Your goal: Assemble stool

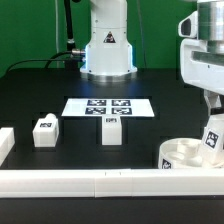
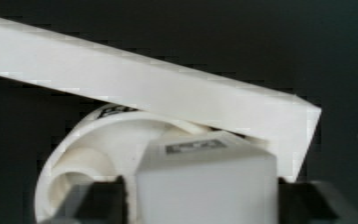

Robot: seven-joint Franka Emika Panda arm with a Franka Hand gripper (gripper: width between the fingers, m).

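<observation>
The round white stool seat [image 1: 183, 155] lies at the exterior view's right, close to the front border bar. A white tagged leg [image 1: 213, 141] stands upright over the seat's right side, its lower end down at the seat. My gripper [image 1: 213, 124] is on the leg's upper part. In the wrist view the leg [image 2: 202, 172] fills the space between my dark fingers [image 2: 108, 198], with the seat [image 2: 91, 150] curving behind it. Whether the pads still press the leg does not show. Two more legs [image 1: 45, 131] [image 1: 112, 129] are loose on the table.
The marker board [image 1: 108, 106] lies in the table's middle before the robot base [image 1: 108, 50]. A long white border bar [image 1: 100, 182] runs along the front and crosses the wrist view [image 2: 158, 75]. Another white bar end [image 1: 5, 143] sits at the left edge.
</observation>
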